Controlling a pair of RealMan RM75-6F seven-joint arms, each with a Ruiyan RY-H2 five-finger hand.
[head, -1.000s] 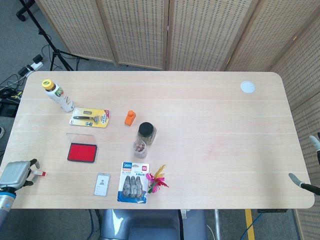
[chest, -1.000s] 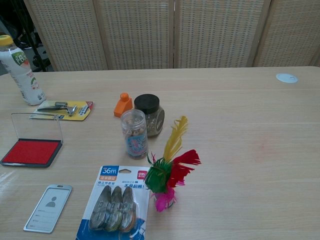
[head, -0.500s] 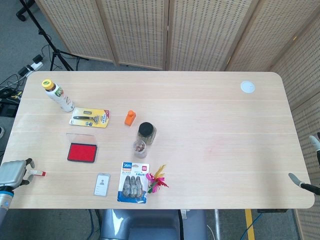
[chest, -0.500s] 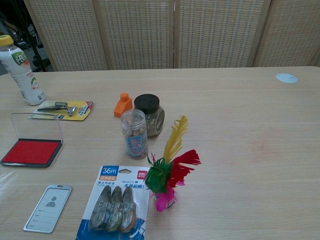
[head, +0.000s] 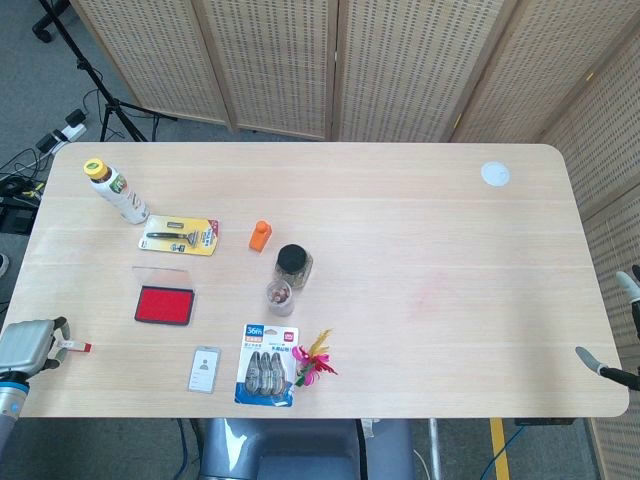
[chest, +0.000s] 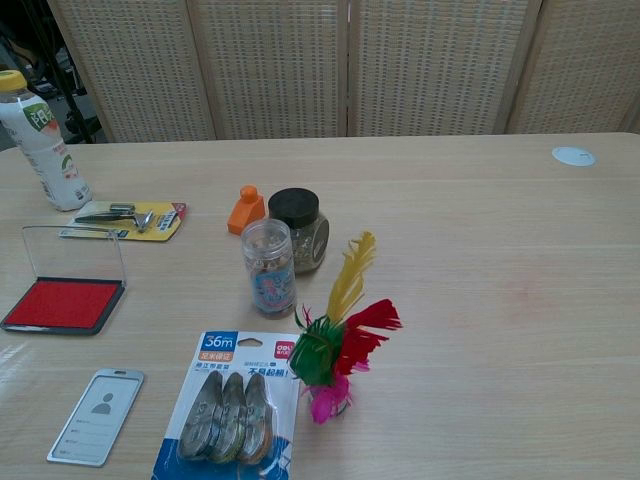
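Head view showed the left hand off the worktop's near left corner, fingers slightly apart and holding nothing; a small red-tipped piece lay just beside them on the edge. Nearest things were the open red ink pad and the ID card holder, both lying flat, as their shapes suggested they would rest. Only fingertips of the right hand reached past the near right edge, wide apart and holding nothing. Chest view caught neither hand; the feather shuttlecock stood on its base beside the correction tape pack.
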